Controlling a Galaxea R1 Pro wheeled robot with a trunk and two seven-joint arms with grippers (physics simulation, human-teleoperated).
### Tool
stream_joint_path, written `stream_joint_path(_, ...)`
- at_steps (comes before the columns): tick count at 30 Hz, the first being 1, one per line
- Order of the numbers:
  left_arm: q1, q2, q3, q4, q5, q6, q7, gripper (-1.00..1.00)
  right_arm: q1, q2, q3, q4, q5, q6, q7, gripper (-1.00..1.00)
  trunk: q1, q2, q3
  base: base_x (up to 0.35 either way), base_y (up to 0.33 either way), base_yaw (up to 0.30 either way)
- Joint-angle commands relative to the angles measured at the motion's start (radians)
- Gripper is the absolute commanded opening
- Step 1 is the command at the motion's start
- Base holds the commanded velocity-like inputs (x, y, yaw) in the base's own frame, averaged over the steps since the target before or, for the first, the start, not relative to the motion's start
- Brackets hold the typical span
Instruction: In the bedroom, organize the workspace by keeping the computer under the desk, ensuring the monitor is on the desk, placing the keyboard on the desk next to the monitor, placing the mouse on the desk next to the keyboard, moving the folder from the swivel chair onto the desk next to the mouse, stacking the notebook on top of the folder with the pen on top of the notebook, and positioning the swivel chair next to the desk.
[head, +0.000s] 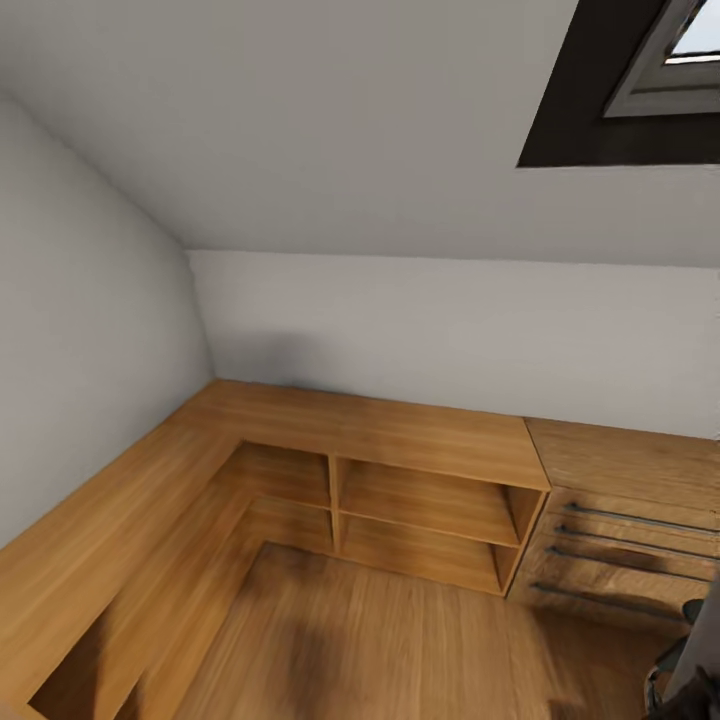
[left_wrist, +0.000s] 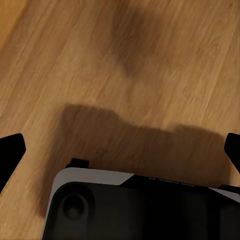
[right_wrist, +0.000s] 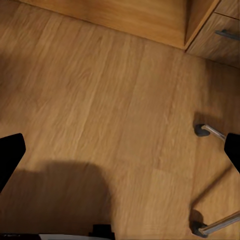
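Currently both grippers hang spread and empty over the wooden floor. Chrome chair legs lie just beside the right gripper, the nearer arm; the left gripper faces bare boards.

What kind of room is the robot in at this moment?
Most likely an attic room in a home: a sloped grey ceiling with a dark-framed skylight, low wooden shelving wrapped around the corner beside a wooden drawer unit, and a light wooden floor.
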Motion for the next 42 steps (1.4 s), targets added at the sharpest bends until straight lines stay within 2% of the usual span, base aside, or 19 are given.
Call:
stream_joint_path(1, 0.0, -0.001, 0.005, -0.001, 0.004, 0.0, -0.005, 1.0, -0.001, 0.0, 0.009, 0.002, -0.003, -0.003, -0.005, 1.0, 0.001, -0.002, -0.003, 0.196, 0.161, -0.181)
stream_joint_path(17, 0.0, 0.0, 0.005, -0.001, 0.004, -0.001, -0.005, 1.0, -0.001, 0.002, 0.009, 0.002, -0.004, -0.004, -0.005, 1.0, 0.001, -0.002, -0.014, 0.188, 0.199, -0.233)
stream_joint_path(30, 0.001, 0.0, 0.005, -0.001, 0.004, -0.003, -0.005, 1.0, -0.001, 0.002, 0.009, 0.002, -0.004, -0.004, -0.006, 1.0, 0.001, -0.002, -0.014, 0.023, 0.028, -0.27)
stream_joint_path(42, 0.0, 0.0, 0.006, 0.017, 0.005, -0.064, -0.005, 1.0, -0.001, 0.002, 0.009, 0.002, -0.004, -0.005, -0.006, 1.0, 0.001, -0.002, -0.01, 0.001, 0.002, -0.268)
